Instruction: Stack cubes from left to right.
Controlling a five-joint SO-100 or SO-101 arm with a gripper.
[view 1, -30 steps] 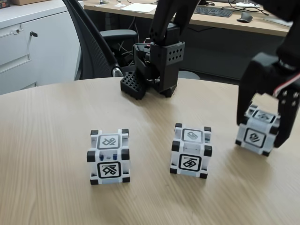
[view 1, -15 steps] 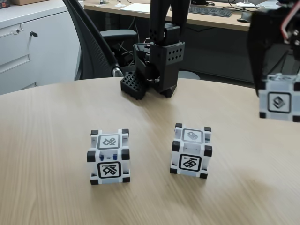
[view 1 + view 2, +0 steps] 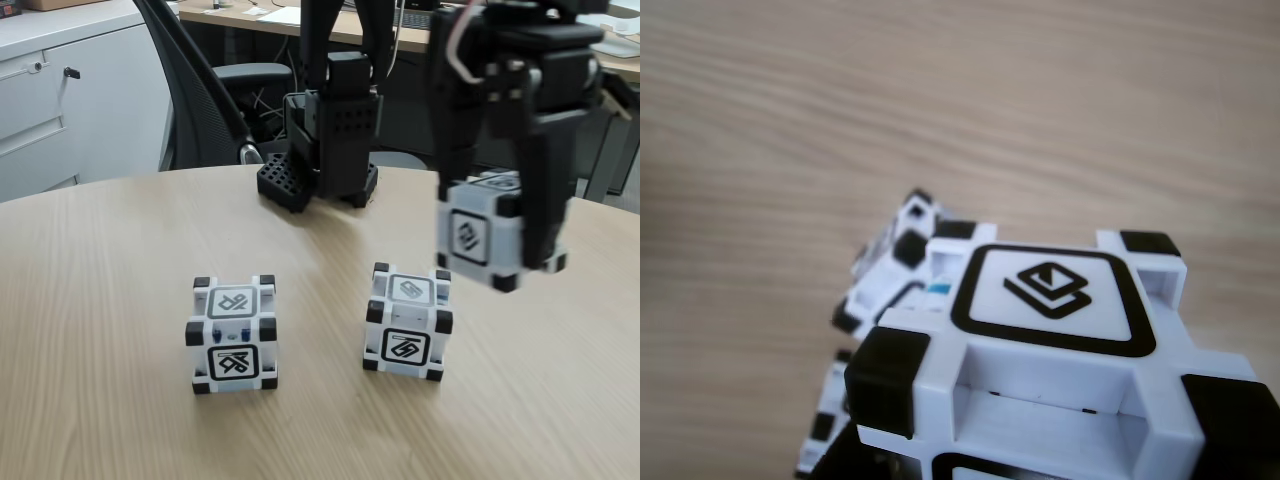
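three cubes are in the fixed view. the gripper is closed on the held cube, which hangs in the air, above and a little right of the middle cube. the left cube stands on the table, well apart from the middle one, with open wood between them. the near edge of the table is bare. in the other view the held cube is close, and another cube shows behind it.

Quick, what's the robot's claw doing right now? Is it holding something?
Tool: closed on one cube, held in the air above the table.
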